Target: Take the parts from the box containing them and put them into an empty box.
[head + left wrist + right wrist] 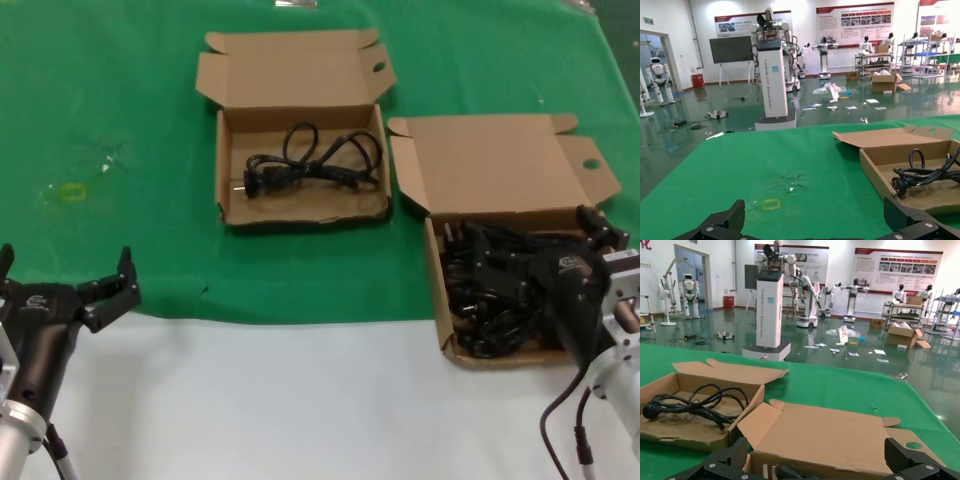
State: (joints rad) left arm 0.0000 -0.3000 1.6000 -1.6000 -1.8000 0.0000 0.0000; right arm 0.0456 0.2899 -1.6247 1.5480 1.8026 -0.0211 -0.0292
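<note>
The box containing the parts (pixel 437 290) stands at the right, its broad lid (pixel 495 165) open. It holds several black power cords (pixel 490 300). My right gripper (pixel 530 245) hovers open and empty just above these cords. In the right wrist view its fingers (pixel 735 456) spread before the lid (pixel 830 440), with one plug (pixel 785 472) below. The other box (pixel 228 170), with the shorter lid, stands at centre back and holds one coiled cord (pixel 315 160). My left gripper (pixel 65 262) is open and empty at the front left, far from both boxes.
A green cloth (pixel 120 90) covers the back of the table, and the front strip (pixel 300 400) is white. A small yellow mark (pixel 72 192) lies on the cloth at the left. The left wrist view shows the other box (pixel 880 175) and its cord (pixel 925 175).
</note>
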